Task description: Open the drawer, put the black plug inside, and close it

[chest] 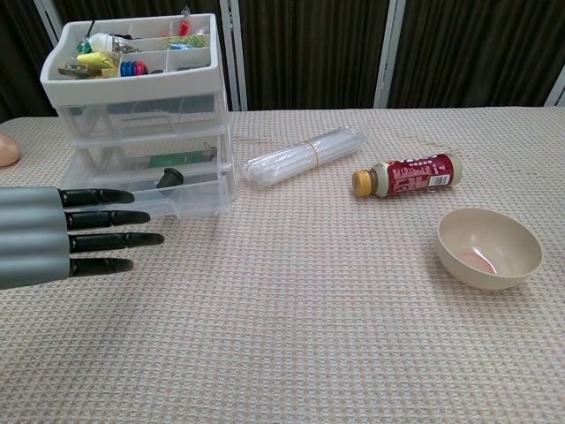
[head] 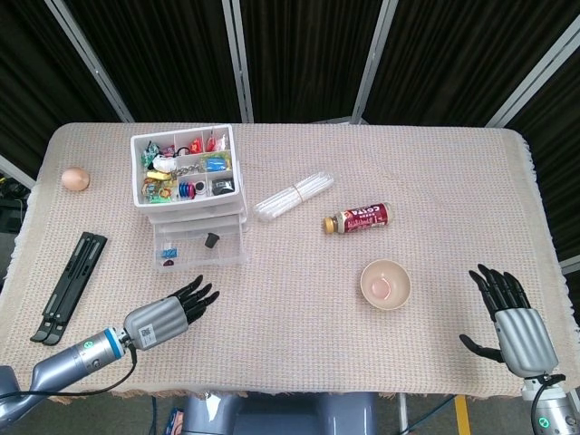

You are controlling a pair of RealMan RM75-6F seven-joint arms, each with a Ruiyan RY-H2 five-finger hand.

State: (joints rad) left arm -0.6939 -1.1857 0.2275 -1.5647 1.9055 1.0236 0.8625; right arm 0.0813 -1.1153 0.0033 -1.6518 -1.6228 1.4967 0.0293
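A table (head: 299, 353) covered with a beige woven cloth is set before dark curtains. Near its far left part stands a clear plastic drawer unit (head: 188, 195) (chest: 141, 124), its top tray filled with small colourful items. The bottom drawer (head: 200, 246) (chest: 146, 196) is pulled out, and the black plug (head: 211, 240) (chest: 169, 177) is seen lying inside it, toward its right part.

The left hand (head: 167, 314) (chest: 66, 233) is held in front of the drawer and apart from it, flat, with its fingers (chest: 110, 217) stretched out straight and slightly spread; nothing is held. The right hand (head: 513, 323) is seen only in the head view, at the near right edge of the table, fingers extended and apart, also empty.

Right of the unit lie a bundle of clear tubes (head: 294, 196) (chest: 305, 155), a small bottle (head: 357, 218) (chest: 405, 174) on its side and a beige bowl (head: 386, 284) (chest: 488, 248). An egg (head: 75, 178) and a black folded stand (head: 69, 285) are found at the left.
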